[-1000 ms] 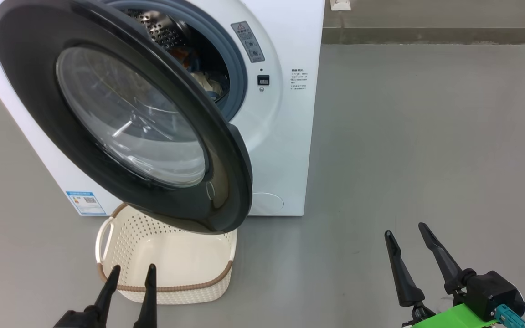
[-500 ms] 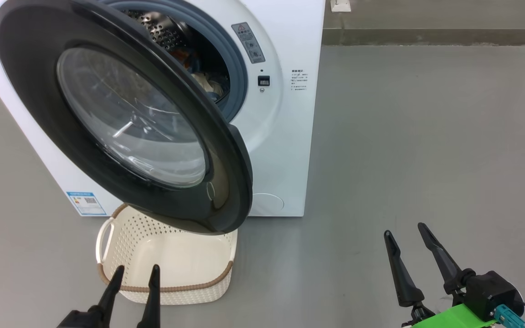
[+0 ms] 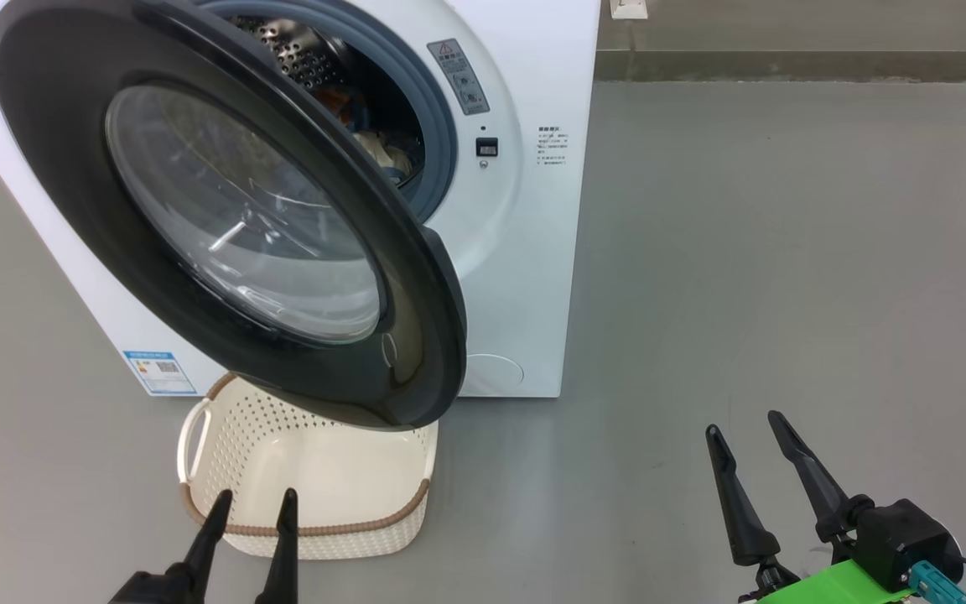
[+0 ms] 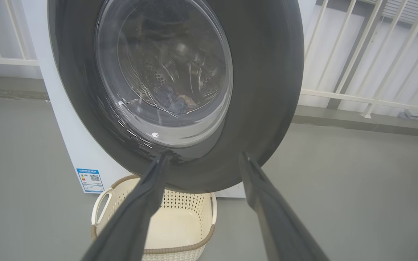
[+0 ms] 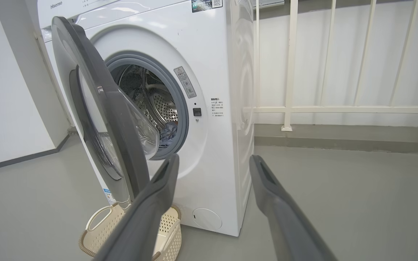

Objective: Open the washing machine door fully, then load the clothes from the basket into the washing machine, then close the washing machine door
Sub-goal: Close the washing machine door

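The white washing machine [image 3: 525, 277] stands at the upper left with its door [image 3: 47, 151] swung partly open towards me, black ring and glass bowl facing me. Clothes [image 3: 374, 147] lie inside the steel drum, also visible as clothes [image 5: 168, 131] past the door [image 5: 122, 145]. The cream basket [image 3: 349, 528] sits on the floor under the door's lower edge, with nothing in it. My left gripper [image 3: 255, 495] is open just in front of the basket's near rim, pointing at the door [image 4: 267, 72]. My right gripper [image 3: 743, 424] is open over bare floor to the right.
Grey floor stretches to the right of the machine. A white railing [image 5: 289, 65] and a low kerb run behind it. A blue label sticker [image 3: 160, 373] and a round filter cover [image 3: 490, 373] mark the machine's lower front.
My left gripper has edged slightly to the right near the basket's rim. The door, the basket and my right gripper stand as before.
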Available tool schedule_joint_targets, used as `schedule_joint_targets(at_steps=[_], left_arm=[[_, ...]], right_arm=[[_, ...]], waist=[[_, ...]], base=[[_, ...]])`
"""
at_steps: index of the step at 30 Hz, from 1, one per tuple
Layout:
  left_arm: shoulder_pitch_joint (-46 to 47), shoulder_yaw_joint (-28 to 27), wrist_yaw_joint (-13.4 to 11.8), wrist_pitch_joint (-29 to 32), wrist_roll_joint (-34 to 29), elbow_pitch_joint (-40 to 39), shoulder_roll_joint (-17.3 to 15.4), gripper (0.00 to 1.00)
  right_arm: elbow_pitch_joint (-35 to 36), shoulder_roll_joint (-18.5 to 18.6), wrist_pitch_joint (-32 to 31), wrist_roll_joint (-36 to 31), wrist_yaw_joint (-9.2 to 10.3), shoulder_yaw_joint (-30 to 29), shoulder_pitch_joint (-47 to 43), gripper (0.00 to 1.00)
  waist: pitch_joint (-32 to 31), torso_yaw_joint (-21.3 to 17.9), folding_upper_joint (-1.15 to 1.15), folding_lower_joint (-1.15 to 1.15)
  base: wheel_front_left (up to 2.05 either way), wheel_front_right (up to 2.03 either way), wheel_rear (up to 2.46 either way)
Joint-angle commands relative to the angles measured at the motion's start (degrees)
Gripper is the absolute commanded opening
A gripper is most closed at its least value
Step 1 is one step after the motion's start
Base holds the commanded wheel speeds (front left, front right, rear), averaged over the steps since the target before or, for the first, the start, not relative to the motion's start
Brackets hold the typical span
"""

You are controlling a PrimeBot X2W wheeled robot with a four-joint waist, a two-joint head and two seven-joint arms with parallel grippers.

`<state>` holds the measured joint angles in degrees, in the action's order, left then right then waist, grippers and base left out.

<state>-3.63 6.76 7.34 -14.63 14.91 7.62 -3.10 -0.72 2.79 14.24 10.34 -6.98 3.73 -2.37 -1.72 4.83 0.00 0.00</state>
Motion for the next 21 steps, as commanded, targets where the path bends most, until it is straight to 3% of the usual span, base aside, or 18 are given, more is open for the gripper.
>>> schedule_joint_targets(at_steps=[1, 7, 8, 9, 17, 21], left_arm=[[2.34, -1.65, 0.14, -0.37, -0.29, -1.00, -0.61, 1.00], [2.27, -1.32, 0.14, -0.37, -0.32, -0.95, -0.84, 1.00], [2.30, -1.25, 0.14, -0.37, -0.33, -0.93, -0.86, 1.00], [2.35, -1.17, 0.14, -0.37, -0.33, -0.92, -0.87, 1.00], [3.41, 0.23, 0.14, -0.37, -0.40, -0.90, -0.93, 1.00], [4.56, 0.65, 0.14, -0.37, -0.34, -0.90, -0.78, 1.00]], right_arm=[[1.26, 0.09, 0.55, -0.01, -0.51, 1.59, 1.10, 1.00], [0.89, 0.09, 0.19, 0.15, -0.51, 1.99, 1.01, 0.98], [0.96, 0.09, 0.19, -0.22, -0.51, 2.22, 1.12, 0.16], [1.07, 0.09, 0.22, -0.40, -0.51, 2.46, 1.20, 0.00], [3.43, 1.17, 0.56, -2.24, -0.51, 6.54, 3.71, 0.00], [3.92, 4.56, 0.61, -1.85, -0.51, 11.83, 6.93, 0.00]], waist=[[-0.02, 0.05, 0.00, 0.00], [0.14, 0.33, 0.00, 0.00], [0.21, 0.39, 0.00, 0.00], [0.29, 0.47, 0.00, 0.00], [2.35, 2.21, 0.00, 0.00], [4.27, 4.02, 0.00, 0.00]], base=[[0.00, 0.00, 0.00], [0.00, 0.00, 0.00], [0.00, 0.00, 0.00], [0.00, 0.00, 0.00], [0.00, 0.00, 0.00], [0.00, 0.00, 0.00]])
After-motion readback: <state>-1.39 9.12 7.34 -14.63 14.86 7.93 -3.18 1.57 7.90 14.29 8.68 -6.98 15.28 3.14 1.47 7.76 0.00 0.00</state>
